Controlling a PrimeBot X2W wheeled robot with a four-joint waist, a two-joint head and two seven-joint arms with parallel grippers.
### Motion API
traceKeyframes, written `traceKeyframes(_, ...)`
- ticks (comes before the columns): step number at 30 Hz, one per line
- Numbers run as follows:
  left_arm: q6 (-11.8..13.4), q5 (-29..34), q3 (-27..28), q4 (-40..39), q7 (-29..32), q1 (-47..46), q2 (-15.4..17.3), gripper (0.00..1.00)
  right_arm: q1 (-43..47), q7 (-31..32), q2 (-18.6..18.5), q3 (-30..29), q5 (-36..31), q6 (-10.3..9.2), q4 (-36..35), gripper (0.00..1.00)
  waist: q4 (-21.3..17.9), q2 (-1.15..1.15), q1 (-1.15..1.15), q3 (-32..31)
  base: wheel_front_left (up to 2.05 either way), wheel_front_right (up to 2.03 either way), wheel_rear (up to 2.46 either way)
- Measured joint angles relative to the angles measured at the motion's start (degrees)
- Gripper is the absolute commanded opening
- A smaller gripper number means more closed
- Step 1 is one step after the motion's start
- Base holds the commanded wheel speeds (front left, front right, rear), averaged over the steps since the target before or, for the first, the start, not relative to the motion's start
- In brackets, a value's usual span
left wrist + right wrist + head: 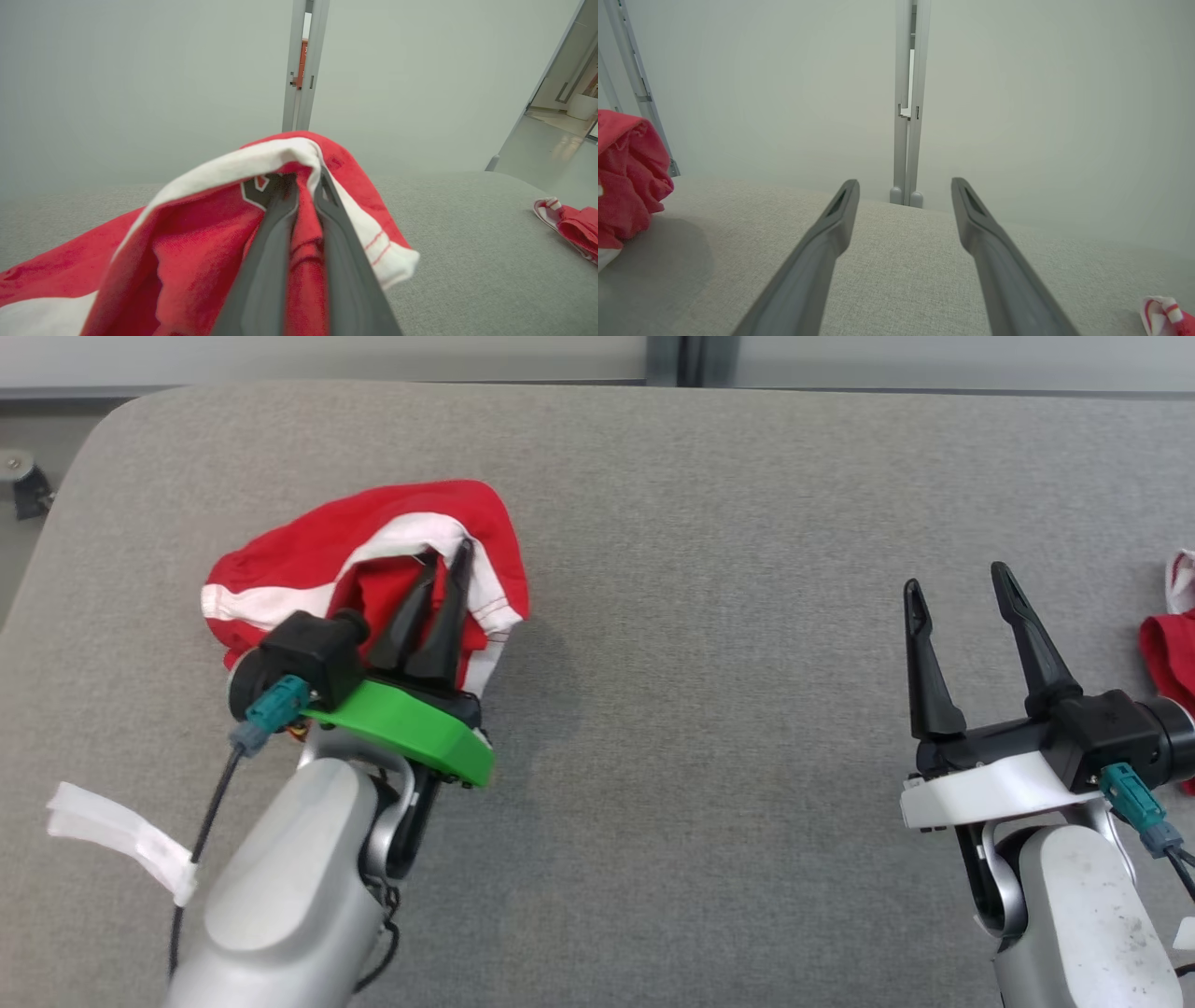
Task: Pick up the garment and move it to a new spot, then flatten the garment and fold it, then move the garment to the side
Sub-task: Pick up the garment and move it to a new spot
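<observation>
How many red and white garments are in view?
2. One garment is pinched in the left gripper; a second garment lies at the far right, partly cut off.

Head view: high, tilted steeply down on the grey upholstered surface [709,709], far edge at top. Left wrist view: low, looks along the left gripper [306,179] across the surface to the pale wall [140,84]; red-and-white garment [196,242] close against the lens. Right wrist view: same low heading along the right gripper [904,183]. All three share the garment and a second red cloth [1172,653] at the robot's right.
</observation>
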Motion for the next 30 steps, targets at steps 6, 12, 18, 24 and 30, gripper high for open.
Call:
traceKeyframes(6,1.5,0.7,-0.6,-0.2,0.0,3.2,-6.5,0.00,-0.1,0.0,0.0,0.9,1.9,0.00,-0.2,1.00,-5.4,0.00,0.00,-0.5,0.00,0.00,0.00)
traceKeyframes(12,4.1,1.4,-2.6,-0.4,0.0,2.9,-9.3,0.00,-0.4,0.0,0.0,1.5,4.0,-0.01,-0.3,1.00,-11.4,0.00,0.00,-0.3,0.00,0.00,0.00)
traceKeyframes(18,6.5,0.6,-5.8,-0.3,0.0,0.0,-9.5,0.00,-0.7,0.0,0.0,3.2,5.6,-0.01,-0.3,1.00,-16.8,0.00,0.00,0.5,0.00,0.00,0.00)
traceKeyframes(24,4.8,-2.6,-14.3,4.7,0.3,-2.2,-9.7,1.00,-0.7,0.0,0.0,3.4,6.4,-0.01,-0.3,1.00,-20.8,0.00,0.00,1.7,0.00,0.00,0.00)
traceKeyframes(30,3.4,-4.0,-16.7,9.6,0.1,-4.0,-9.6,1.00,-0.7,0.0,0.0,2.2,6.0,-0.01,-0.5,1.00,-20.3,0.00,0.00,2.7,0.00,0.00,0.00)
